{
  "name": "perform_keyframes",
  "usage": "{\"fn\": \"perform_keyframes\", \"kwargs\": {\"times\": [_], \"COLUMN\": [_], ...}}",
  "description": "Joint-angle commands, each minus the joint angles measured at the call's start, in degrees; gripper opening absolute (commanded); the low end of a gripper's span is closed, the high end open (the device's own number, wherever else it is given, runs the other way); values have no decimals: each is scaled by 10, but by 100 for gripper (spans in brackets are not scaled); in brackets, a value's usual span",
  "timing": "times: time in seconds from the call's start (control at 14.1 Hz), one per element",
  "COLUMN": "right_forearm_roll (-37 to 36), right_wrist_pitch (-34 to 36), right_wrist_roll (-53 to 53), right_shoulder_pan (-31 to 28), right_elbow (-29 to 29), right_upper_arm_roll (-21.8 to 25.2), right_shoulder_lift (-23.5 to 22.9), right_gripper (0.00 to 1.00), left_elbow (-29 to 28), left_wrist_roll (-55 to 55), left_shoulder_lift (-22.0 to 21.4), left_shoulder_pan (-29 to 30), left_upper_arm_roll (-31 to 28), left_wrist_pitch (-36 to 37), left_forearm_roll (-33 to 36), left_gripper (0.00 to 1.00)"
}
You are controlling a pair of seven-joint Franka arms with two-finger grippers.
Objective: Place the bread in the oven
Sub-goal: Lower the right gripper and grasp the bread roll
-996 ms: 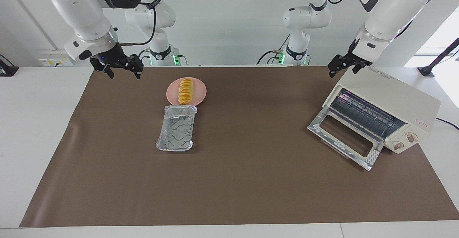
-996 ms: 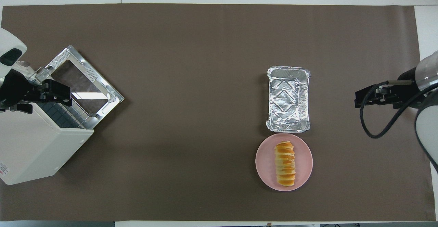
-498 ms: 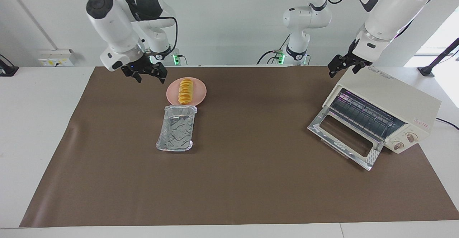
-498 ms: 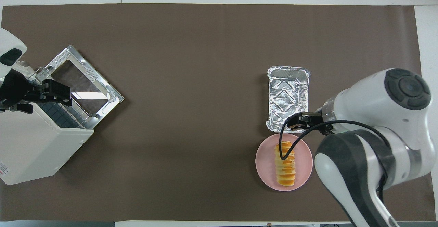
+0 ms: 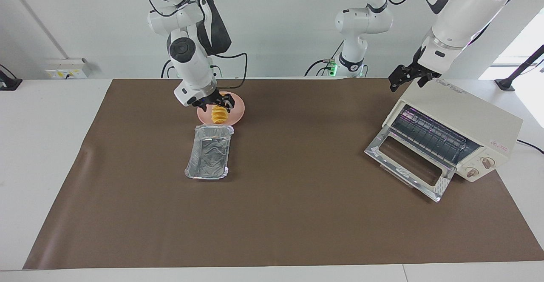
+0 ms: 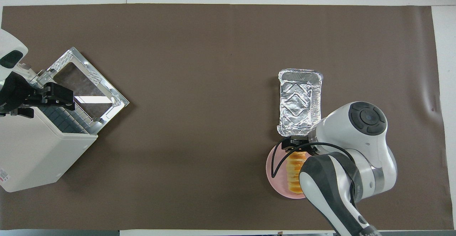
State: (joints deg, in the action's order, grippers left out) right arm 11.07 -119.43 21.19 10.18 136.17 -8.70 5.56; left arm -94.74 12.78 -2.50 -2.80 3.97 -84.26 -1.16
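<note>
The right gripper (image 5: 214, 103), on the arm that enters at the right arm's end of the table, hangs low over the small golden yellow-orange ridged loaf of bread (image 5: 219, 115), its 2 black fingers spread wide to either side of the loaf's end farther from the robots. Whether the fingertips touch the bread cannot be told; nothing is lifted. In the overhead view the same gripper (image 6: 294, 145) and its white wrist cover much of the loaf (image 6: 294, 173).

The bread lies lengthwise on a round pink plate (image 5: 239, 110), which touches the short edge of a rectangular silver foil tray (image 5: 209, 152) lying farther from the robots.

The left gripper (image 5: 409, 77) waits with its jaws apart over the top rear corner of the compact cream-white boxy toaster oven (image 5: 461, 120), holding nothing. The oven stands at the left arm's end of the brown table mat (image 5: 297, 214), its glass door (image 5: 407, 163) dropped open, the wire rack visible, 2 round knobs on its front.
</note>
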Motion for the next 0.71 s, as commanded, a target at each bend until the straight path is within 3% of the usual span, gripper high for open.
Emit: {"fn": "perform_keyframes", "kwargs": {"times": [0.0,0.14,0.28,0.5,0.64], "right_forearm_roll": [16,46,52,52,52], "right_wrist_pitch": [-38,-61,-72,-84,-89], "right_wrist_roll": [-1,0,4,27,29], "right_shoulder_pan": [5,6,16,19,22], "right_elbow": [53,73,85,96,103], "right_upper_arm_roll": [2,1,2,2,2], "right_shoulder_lift": [27,28,31,36,37], "right_gripper": [100,100,88,42,6], "left_elbow": [-5,-5,-6,-5,-5], "left_wrist_roll": [-1,-1,-1,-1,-1], "left_shoulder_lift": [-8,-8,-8,-8,-8], "left_shoulder_pan": [3,3,3,3,3], "left_upper_arm_roll": [0,0,0,0,0], "left_wrist_pitch": [-6,-6,-6,-6,-6], "left_forearm_roll": [-5,-5,-5,-5,-5], "left_gripper": [100,100,100,100,100]}}
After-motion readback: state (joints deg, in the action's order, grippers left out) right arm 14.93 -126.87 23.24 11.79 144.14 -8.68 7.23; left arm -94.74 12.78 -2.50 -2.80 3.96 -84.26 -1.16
